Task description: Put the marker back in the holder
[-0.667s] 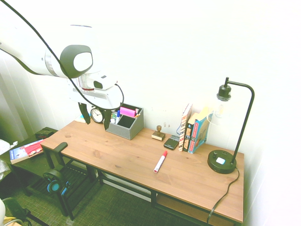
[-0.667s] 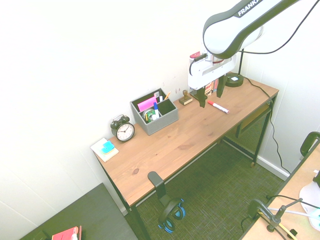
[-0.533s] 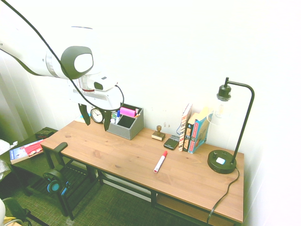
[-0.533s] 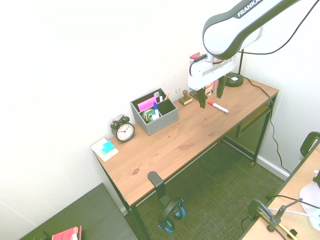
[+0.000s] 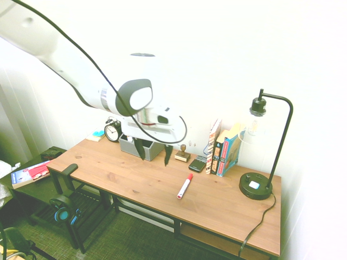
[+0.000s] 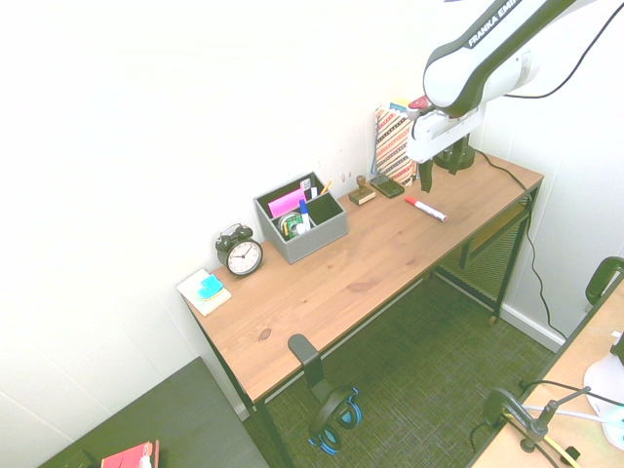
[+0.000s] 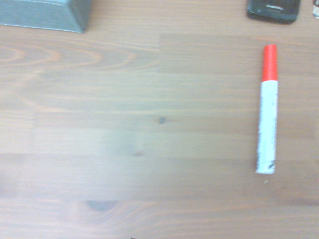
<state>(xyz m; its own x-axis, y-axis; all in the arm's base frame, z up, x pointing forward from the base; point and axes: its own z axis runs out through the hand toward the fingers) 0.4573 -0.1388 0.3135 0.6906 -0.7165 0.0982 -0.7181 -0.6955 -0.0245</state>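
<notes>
The marker (image 5: pixel 185 186), white-barrelled with a red cap, lies flat on the wooden desk (image 5: pixel 124 176) and serves as the landmark. The gripper (image 5: pixel 154 160) is above the desk, to the holder side of the marker, not touching it; its two fingers stand apart with nothing between them. Near the marker's capped end sits a small black device (image 6: pixel 387 185), with a wooden stamp (image 6: pixel 362 191) just beside that device. Further from the marker, beyond the stamp, stands the holder (image 6: pixel 302 219), grey, containing a pink block (image 6: pixel 288 203) and a blue-capped pen (image 6: pixel 304 214). Farther along that side is a black alarm clock (image 6: pixel 240 253), upright. On the marker's opposite side stands the lamp (image 5: pixel 256 186).
</notes>
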